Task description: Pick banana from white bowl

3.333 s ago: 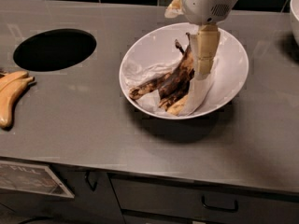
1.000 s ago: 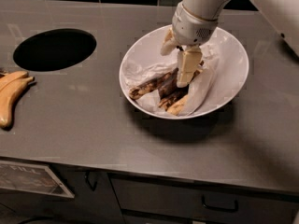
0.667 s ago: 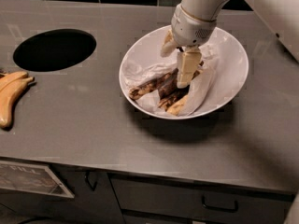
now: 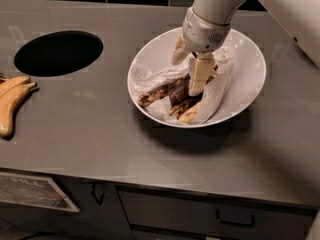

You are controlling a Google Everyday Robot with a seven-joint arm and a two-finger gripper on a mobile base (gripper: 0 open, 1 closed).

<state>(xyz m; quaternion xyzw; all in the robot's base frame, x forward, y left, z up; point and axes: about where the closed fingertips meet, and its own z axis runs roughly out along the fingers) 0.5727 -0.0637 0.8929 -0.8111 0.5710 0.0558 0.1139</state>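
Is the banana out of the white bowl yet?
No, the banana lies inside the white bowl, with the claw low over it.

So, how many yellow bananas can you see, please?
2 yellow bananas, touching, at the counter's left edge, partly cropped, so more may be hidden. The hand is in the white bowl.

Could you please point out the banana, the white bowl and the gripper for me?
banana (image 4: 159,92): camera view, dark left piece.
white bowl (image 4: 247,79): camera view, bare right wall.
gripper (image 4: 186,76): camera view, between jaws, over the bowl.

The arm (image 4: 215,4) is slanting down from the upper right; the gripper (image 4: 186,76) is hanging at its low end, fingers (image 4: 200,76) spread apart.
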